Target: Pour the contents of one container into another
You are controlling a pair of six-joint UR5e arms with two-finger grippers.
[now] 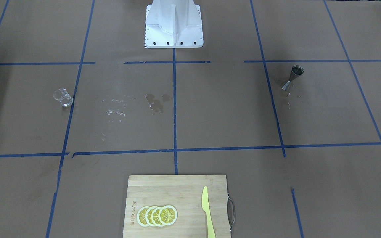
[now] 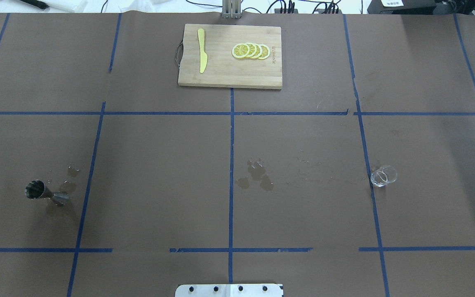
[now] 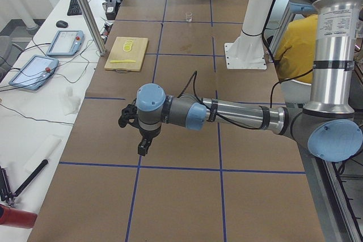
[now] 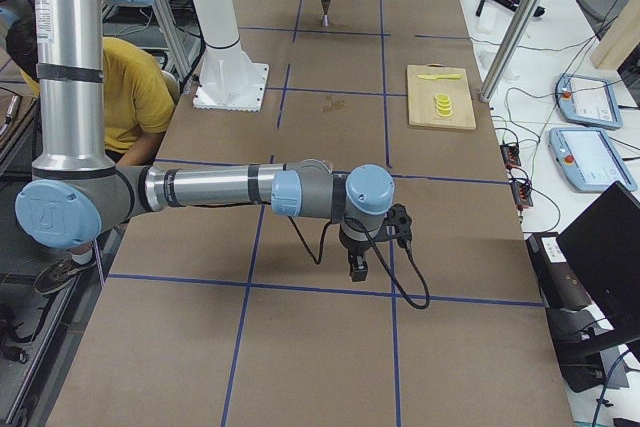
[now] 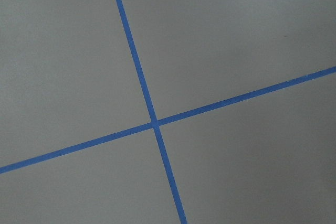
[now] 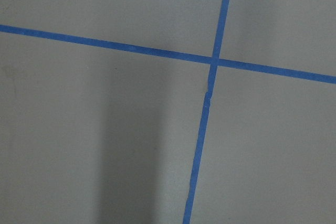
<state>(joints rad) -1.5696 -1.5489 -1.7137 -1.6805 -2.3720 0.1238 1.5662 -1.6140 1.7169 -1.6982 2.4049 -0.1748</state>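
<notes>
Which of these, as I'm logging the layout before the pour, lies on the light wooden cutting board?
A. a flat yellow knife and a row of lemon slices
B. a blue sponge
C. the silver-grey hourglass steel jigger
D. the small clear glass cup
A: the flat yellow knife and lemon slices lie on the light wooden cutting board, while the small clear glass cup and silver-grey hourglass steel jigger stand far apart on the brown paper-covered table.
</notes>
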